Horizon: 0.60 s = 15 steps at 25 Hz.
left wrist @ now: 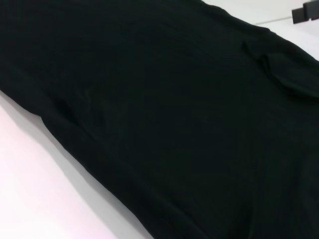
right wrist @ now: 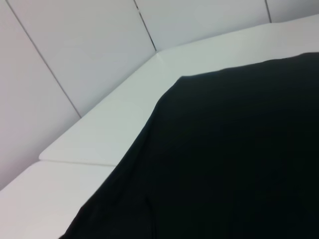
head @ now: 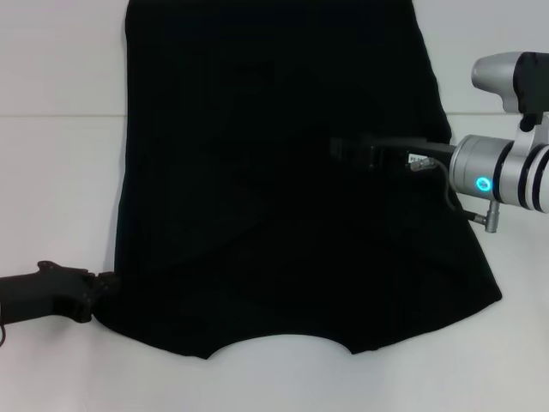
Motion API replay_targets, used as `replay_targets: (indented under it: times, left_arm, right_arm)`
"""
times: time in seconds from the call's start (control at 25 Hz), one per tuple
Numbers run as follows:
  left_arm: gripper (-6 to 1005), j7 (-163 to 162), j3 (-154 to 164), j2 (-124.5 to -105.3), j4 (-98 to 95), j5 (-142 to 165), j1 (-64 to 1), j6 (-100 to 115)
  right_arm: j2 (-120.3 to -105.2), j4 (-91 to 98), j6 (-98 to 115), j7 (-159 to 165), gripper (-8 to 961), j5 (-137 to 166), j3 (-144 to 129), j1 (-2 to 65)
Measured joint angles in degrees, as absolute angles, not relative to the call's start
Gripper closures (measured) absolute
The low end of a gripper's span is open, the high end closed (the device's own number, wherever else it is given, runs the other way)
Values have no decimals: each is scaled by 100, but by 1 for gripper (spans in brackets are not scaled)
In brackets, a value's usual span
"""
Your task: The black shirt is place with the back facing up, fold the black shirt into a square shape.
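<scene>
Head view | black shirt (head: 274, 189) matte, soft, flat | L end effector (head: 103, 287) at corner, R end effector (head: 343, 148) over cloth: grip unclear

black shirt (head: 283, 180): 1, spread flat | counter (head: 60, 189): 1, white | tools: 2 — left tool (head: 101, 290) at shirt's near left corner, right tool (head: 343, 150) over shirt's right half | other loose items: 0
</scene>
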State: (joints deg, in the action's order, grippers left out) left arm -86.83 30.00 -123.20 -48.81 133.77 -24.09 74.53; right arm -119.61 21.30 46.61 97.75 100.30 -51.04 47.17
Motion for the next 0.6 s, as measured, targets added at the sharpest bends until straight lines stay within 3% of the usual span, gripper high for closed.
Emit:
replay_targets:
  times: [0.16,0.32,0.6]
  left_arm:
    - [962,-8695,2866,-12292,-4931,13377,-2411,7563]
    - [961,-8699,2813,-12264,-4935,13377,-2434,7588]
    - [961,-8701,2855,-12284,-4892,13341,-2479,7714]
  right_arm:
    - [-11851,2144,4935,10012,251,10287,-5106,4637]
    - [-11565,2291,5547,10763,251,10645,-5101,4413]
    - [-11296,3201,6474,12030,251,10841,-5037,3495]
